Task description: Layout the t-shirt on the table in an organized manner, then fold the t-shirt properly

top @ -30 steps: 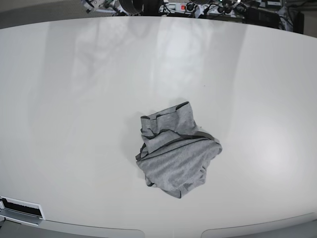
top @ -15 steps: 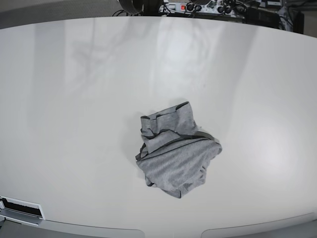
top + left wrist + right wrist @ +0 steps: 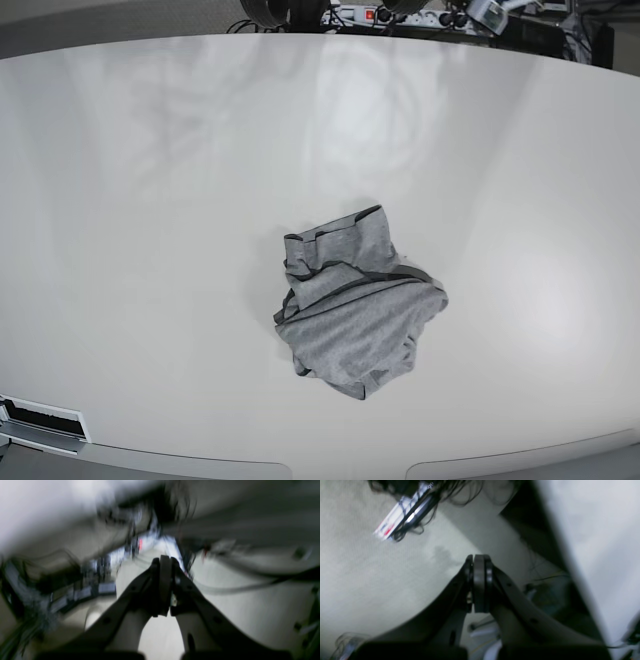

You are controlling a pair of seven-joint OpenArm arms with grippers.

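One t-shirt (image 3: pixel 355 308) lies crumpled on the worktop (image 3: pixel 150 200), toward six o'clock of its middle. Two hands, left hand (image 3: pixel 162 586) and right hand (image 3: pixel 479 583), both pressed together, holding nothing.

T-shirt (image 3: pixel 355 315): heather grey with darker hems, crumpled in a loose heap, unfolded, a little right of my table's middle.
Table (image 3: pixel 150 200): wide, glossy white, rounded edge, far bigger than the heap.
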